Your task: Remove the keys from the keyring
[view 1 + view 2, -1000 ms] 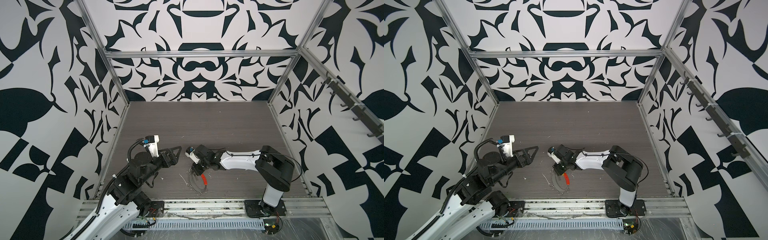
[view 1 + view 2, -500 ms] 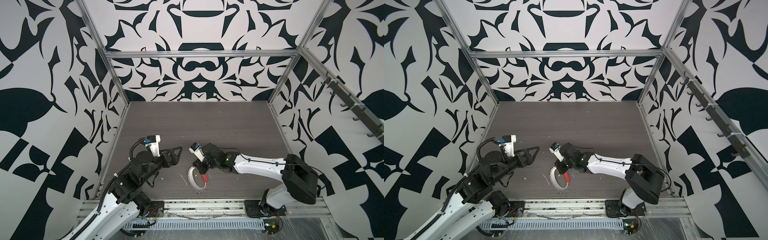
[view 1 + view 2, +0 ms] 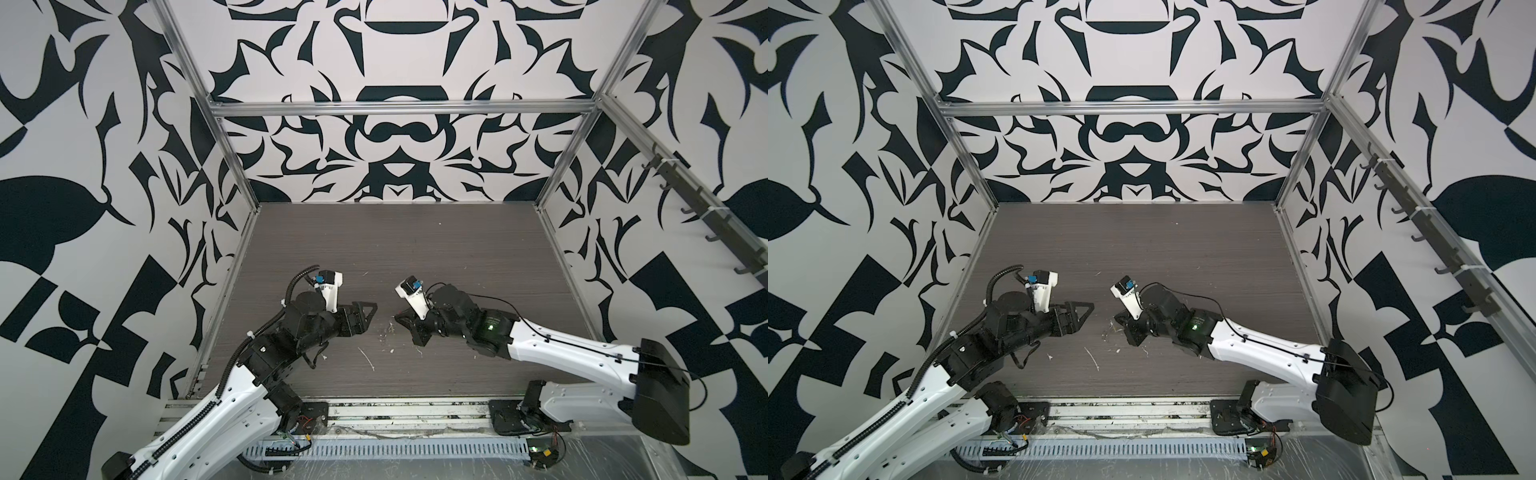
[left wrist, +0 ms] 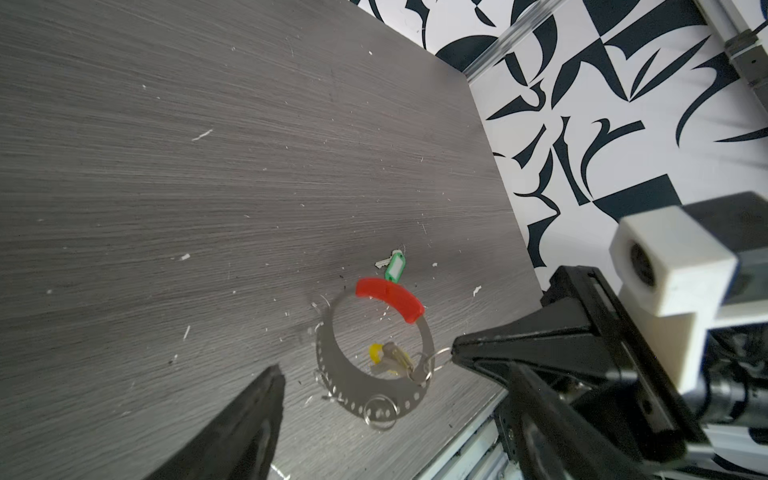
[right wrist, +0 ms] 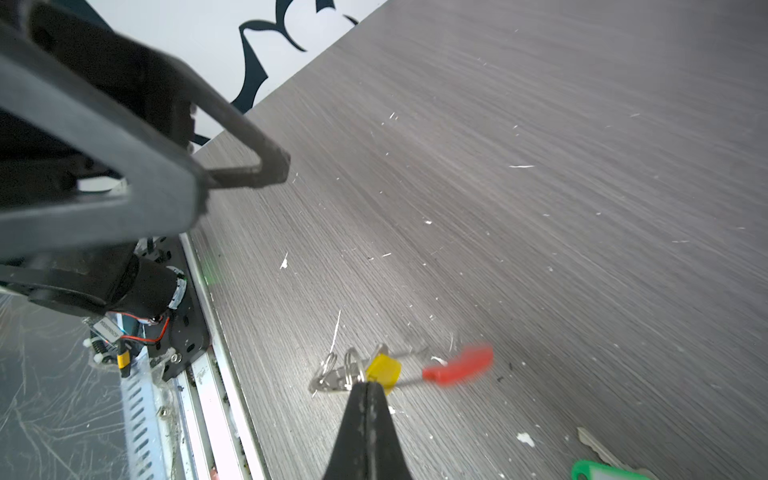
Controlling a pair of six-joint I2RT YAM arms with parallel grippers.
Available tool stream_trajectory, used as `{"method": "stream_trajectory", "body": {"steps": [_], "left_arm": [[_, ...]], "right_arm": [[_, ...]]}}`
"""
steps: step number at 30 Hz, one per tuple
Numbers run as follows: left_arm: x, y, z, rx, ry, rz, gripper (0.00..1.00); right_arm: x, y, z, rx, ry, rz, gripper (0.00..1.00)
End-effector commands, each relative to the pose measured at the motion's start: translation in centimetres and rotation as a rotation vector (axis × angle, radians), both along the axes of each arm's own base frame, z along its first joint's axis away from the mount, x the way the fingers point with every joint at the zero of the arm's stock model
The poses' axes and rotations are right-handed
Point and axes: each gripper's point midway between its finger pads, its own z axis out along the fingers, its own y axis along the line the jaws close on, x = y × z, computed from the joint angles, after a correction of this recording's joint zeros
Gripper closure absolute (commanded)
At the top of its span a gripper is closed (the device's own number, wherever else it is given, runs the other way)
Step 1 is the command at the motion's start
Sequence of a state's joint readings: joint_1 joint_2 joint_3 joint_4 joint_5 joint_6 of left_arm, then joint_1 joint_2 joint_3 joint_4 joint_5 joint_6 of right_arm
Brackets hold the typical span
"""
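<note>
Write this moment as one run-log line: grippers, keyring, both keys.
left gripper open, empty | right gripper shut on keyring | yellow-tag key on keyring | green-tag key off, on table

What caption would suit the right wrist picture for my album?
Right gripper clamps the keyring beside its yellow-tagged key, while the green-tagged key lies loose on the table.

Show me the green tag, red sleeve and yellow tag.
green tag (image 4: 395, 267), left wrist view, white label window
red sleeve (image 4: 388, 296), left wrist view, middle of arc
yellow tag (image 5: 384, 369), right wrist view, flat yellow face
</note>
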State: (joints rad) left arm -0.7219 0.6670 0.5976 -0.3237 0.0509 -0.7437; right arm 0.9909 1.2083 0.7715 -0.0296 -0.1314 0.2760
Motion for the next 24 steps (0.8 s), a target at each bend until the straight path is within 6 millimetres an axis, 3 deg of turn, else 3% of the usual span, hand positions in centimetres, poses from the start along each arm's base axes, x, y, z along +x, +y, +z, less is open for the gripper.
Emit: {"method": "stream_trajectory", "body": {"steps": [1, 5, 10, 15, 24], "left_arm": [[-0.4, -0.4, -1.1, -0.007, 0.033, -0.029, 0.14], [-0.5, -0.8, -1.5, -0.024, 0.047, -0.03, 0.24], [-0.7, -2.0, -1.3, -0.007, 0.005, -0.035, 0.25], [-1.0, -3.6, -0.2, 0.124, -0.127, -0.047, 0.27], [-0.6, -5.5, 2.1, 0.21, -0.304, -0.082, 0.34]], "right_arm": [[0.8, -1.0, 1.1, 0.032, -0.015, -0.094, 1.0], [1.7, -2.1, 2.2, 0.077, -0.006, -0.205, 1.0], [2.1, -2.8, 3.6, 0.15, 0.025, -0.31, 1.0], [2.5, -3.5, 4.2, 0.173, 0.039, -0.407, 1.0], [2.6, -4.2, 5.4, 0.215, 0.033, -0.526, 1.0]]}}
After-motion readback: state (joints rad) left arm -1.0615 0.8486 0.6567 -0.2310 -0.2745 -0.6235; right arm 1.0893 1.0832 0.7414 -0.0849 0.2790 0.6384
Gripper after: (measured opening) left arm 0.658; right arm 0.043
